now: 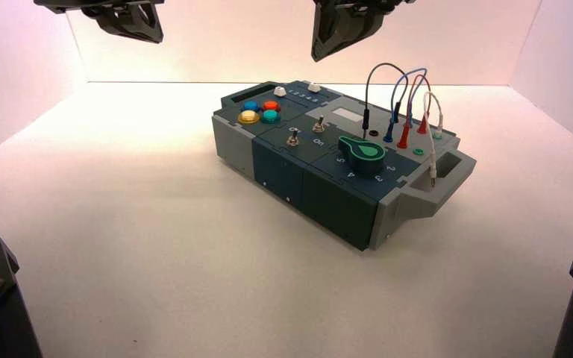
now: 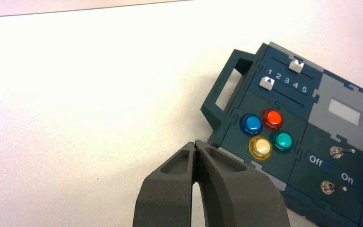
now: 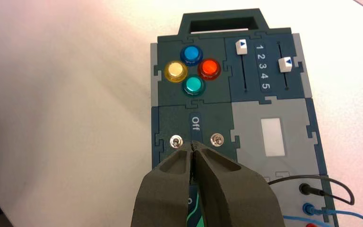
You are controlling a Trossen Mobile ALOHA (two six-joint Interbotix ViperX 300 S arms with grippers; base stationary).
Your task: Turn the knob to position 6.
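- The pale desk (image 1: 142,276) is lying under and around the box, which is serving as landmark.
- The box (image 1: 268,168) is standing at an angle, its long near side facing the camera.
- The right end effector (image 3: 192,144) is hanging above the box, clenched on nothing, its fingers meeting; it is touching no control.
- The left end effector (image 2: 194,143) is waiting off the box's left end, likewise clenched and empty.
- The wires (image 1: 388,67) are arching over the box's right part.
- The green knob (image 1: 365,155) is sitting on the box's top, towards its right end and near edge. The right wrist view is mostly hiding it behind the fingers, but the high view is showing it, its setting staying unreadable.
- The toggle switches (image 3: 176,141) are sitting on the box just left of the knob, apparently needing no touch.

Progress, as far as the views are showing:
- Done: the right arm is being over the box, within likely reach.
- Left: with neither end effector gripping the knob, opening, lowering, grasping and turning to 6 may or may not be awaiting, an unreadable setting keeping that uncertain.
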